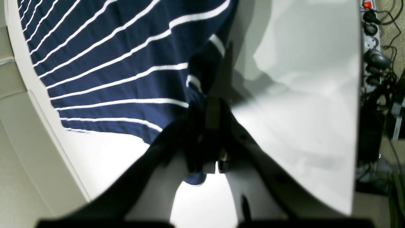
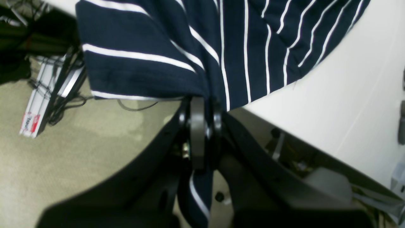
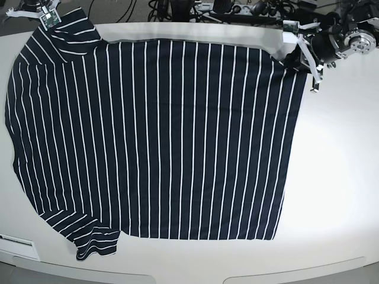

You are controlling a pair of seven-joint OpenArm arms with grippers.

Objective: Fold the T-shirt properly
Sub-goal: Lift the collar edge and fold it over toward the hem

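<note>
The T-shirt [image 3: 160,136], dark navy with thin white stripes, lies spread flat on the white table [image 3: 337,177], its sleeves at the left and its hem at the right. My left gripper [image 3: 294,59] sits at the far right corner of the hem. In the left wrist view it [image 1: 211,106] is shut on the bunched corner of the T-shirt [image 1: 120,63]. My right gripper [image 3: 48,21] is at the far left, by the upper sleeve. The right wrist view shows it [image 2: 202,101] shut on the edge of the T-shirt [image 2: 240,47], with a strip of cloth hanging between the fingers.
The far left corner of the shirt overhangs the table edge [image 2: 316,133] above carpeted floor. A power strip [image 1: 371,41] and cables lie on the floor beyond the table's far edge. A white box [image 2: 34,110] and wires lie on the floor at the left. Cables [image 3: 237,9] run behind the table.
</note>
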